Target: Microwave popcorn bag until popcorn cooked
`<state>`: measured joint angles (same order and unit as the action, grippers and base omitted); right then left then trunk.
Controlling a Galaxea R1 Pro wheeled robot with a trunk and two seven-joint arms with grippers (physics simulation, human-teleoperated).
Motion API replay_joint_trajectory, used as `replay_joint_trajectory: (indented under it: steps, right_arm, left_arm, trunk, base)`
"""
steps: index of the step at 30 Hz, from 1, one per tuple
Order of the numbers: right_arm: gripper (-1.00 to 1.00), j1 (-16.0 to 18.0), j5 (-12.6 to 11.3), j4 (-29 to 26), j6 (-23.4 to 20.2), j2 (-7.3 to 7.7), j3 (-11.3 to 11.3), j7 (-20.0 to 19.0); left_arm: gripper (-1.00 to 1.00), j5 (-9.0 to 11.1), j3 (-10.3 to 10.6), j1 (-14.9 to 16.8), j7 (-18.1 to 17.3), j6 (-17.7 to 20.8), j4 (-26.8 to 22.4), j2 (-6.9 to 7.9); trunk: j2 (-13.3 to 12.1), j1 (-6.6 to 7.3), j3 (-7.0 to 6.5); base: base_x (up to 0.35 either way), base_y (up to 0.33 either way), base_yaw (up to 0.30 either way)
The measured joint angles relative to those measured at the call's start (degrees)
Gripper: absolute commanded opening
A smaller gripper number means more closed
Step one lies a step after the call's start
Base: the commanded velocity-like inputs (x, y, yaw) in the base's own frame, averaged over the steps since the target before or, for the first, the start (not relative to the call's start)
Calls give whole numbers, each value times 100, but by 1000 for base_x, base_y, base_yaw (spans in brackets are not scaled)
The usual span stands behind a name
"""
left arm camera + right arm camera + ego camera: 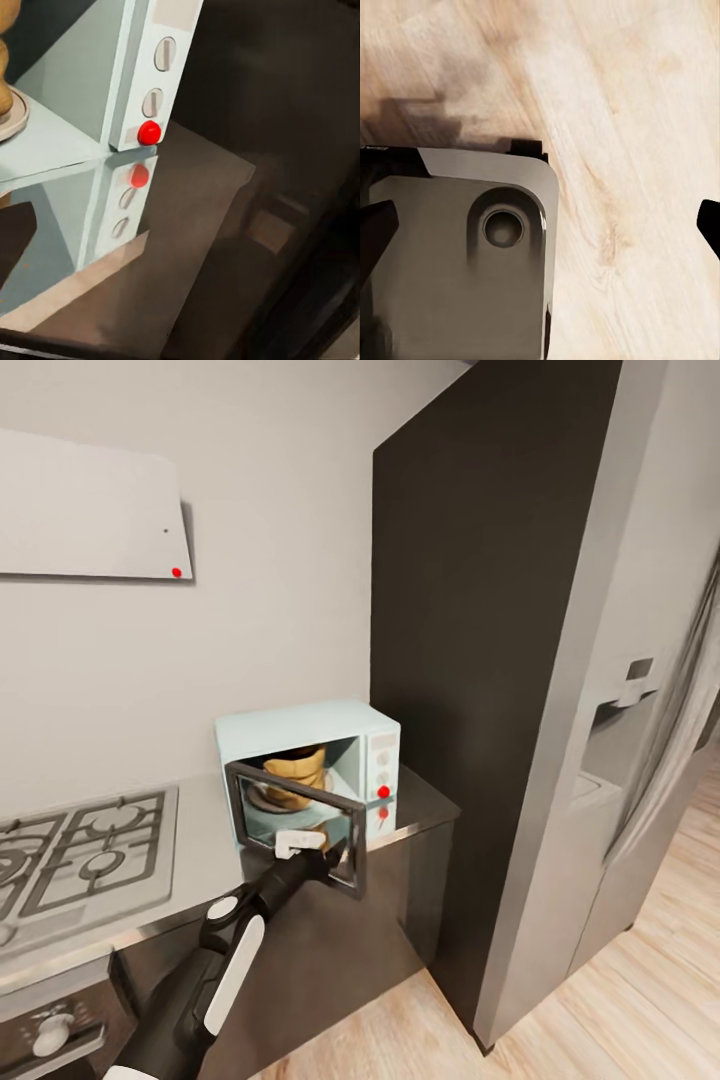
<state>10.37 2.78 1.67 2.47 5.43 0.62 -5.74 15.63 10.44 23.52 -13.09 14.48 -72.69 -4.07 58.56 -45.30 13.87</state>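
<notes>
The popcorn bag [293,774] sat inside the microwave [330,735], just below centre of the head view, resting on the pale turntable plate [275,800] in the cavity. So the carrying part looked finished: off the worktop [200,830], into the oven. What remained, by my reading, was shutting the door [296,828], which hung swung out toward the robot, and then starting the heat; no white kernels could be made out in the sack.

The left tool [322,847] was right at the door's lower frame, lower centre of the head view, but whether its jaws were parted or pinched on the frame I could not tell.

The left wrist view gave what the head view only hinted at: the control panel [154,75] close up, two slotted knobs [165,53] and a red button [149,133], all mirrored in the glossy worktop. The right wrist view looked down at pale wooden floor [622,112] and a grey part of the robot's base [457,247]; dark fingertips [709,221] at its edges stood wide apart, holding nothing.
</notes>
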Motion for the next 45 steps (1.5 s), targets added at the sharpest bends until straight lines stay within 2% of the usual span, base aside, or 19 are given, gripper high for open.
replay_joint_trajectory:
  steps: [16,20,22,45]
  right_arm:
    - [100,0,1,0,14,9,0,0]
    - [100,0,3,0,24,9,0,0]
    - [100,-1,5,0,29,9,0,0]
    - [100,0,9,0,32,9,-2,-3]
  left_arm:
    - [100,3,3,0,3,-1,67,-18]
    - [100,-9,2,0,0,-1,132,-142]
    - [100,-7,4,0,-3,-1,162,-156]
    - [100,-14,-1,0,-1,-9,190,-162]
  trunk:
    - [0,0,0]
    - [0,-1,0]
    - [0,-1,0]
    - [0,-1,0]
  base:
    - [214,0,0]
    - [162,0,0]
    - [135,0,0]
    - [120,0,0]
